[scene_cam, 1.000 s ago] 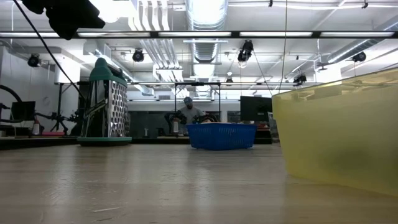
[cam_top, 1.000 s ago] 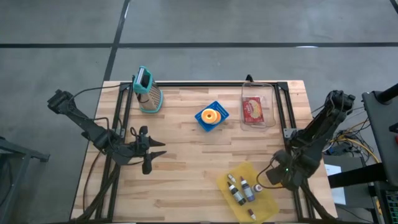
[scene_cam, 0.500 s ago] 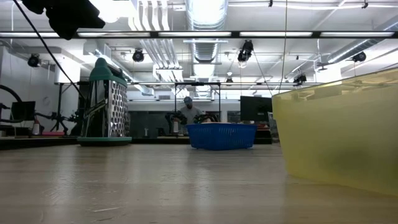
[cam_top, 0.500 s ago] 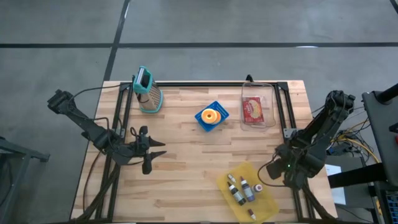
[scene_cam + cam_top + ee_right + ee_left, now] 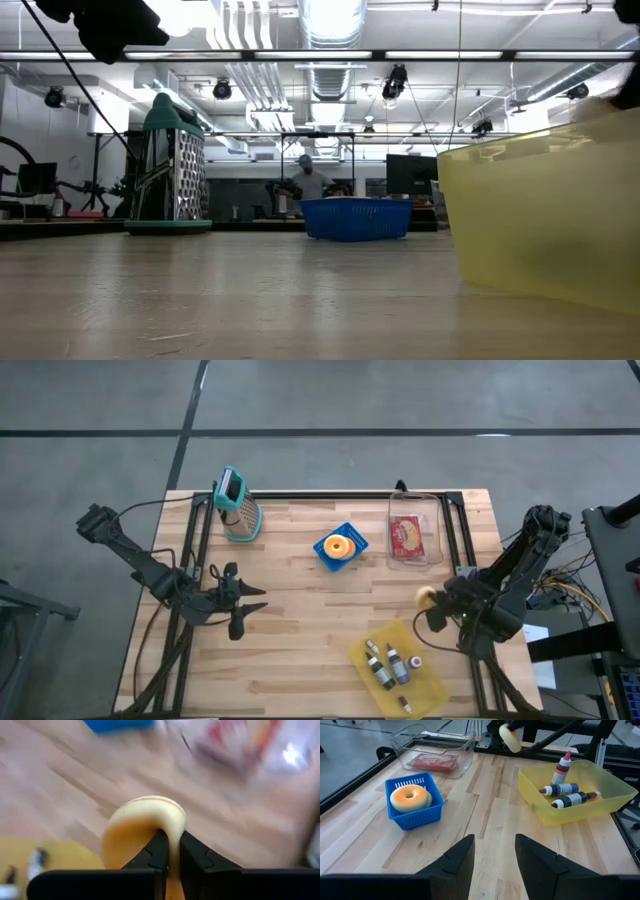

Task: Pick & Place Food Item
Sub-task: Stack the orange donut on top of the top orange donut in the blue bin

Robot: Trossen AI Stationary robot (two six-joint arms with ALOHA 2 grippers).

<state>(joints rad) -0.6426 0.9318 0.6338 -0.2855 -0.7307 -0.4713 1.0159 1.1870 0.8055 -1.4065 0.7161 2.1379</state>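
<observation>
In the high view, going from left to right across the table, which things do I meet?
Teal-topped metal grater → blue plastic basket holding an orange donut → clear plastic container with a red food pack → pale round bun held in the right gripper.

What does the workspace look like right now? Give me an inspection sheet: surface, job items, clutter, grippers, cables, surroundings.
Surface: wooden table, no spills seen.
Job's things: pale round food item held above the table; yellow bin holding small bottles; blue basket with a donut; clear container with a red packet.
Clutter: grater at the far left edge.
Grippers: right gripper shut on the food item; left gripper open, empty, high over the table's left side.
Cables: black cable along the left arm; loose wires off the right edge.
Surroundings: person far behind the table.
</observation>
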